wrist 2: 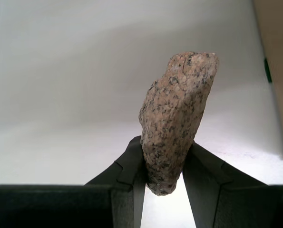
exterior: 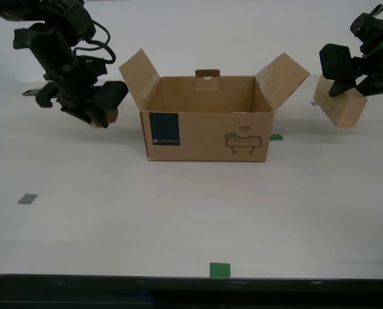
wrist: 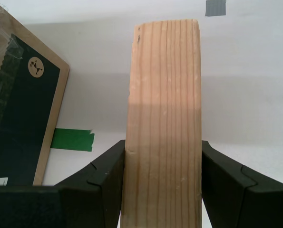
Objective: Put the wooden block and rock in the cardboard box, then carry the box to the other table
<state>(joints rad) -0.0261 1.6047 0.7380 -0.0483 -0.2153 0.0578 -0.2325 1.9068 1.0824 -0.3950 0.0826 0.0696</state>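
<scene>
With my first gripper [wrist: 162, 190] clamped on the wooden block [wrist: 162, 118] and my second gripper [wrist 2: 164, 175] on the rock [wrist 2: 177, 118], both lifted beside the cardboard box [exterior: 207, 132], loading's underway; next, I'd bring each over the opening.

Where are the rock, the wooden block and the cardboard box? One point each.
rock [wrist 2: 177, 118]: second wrist view, middle of its speckled face.
wooden block [wrist: 162, 118]: first wrist view, centre of the grained face.
cardboard box [exterior: 207, 136]: exterior view, front wall.
</scene>
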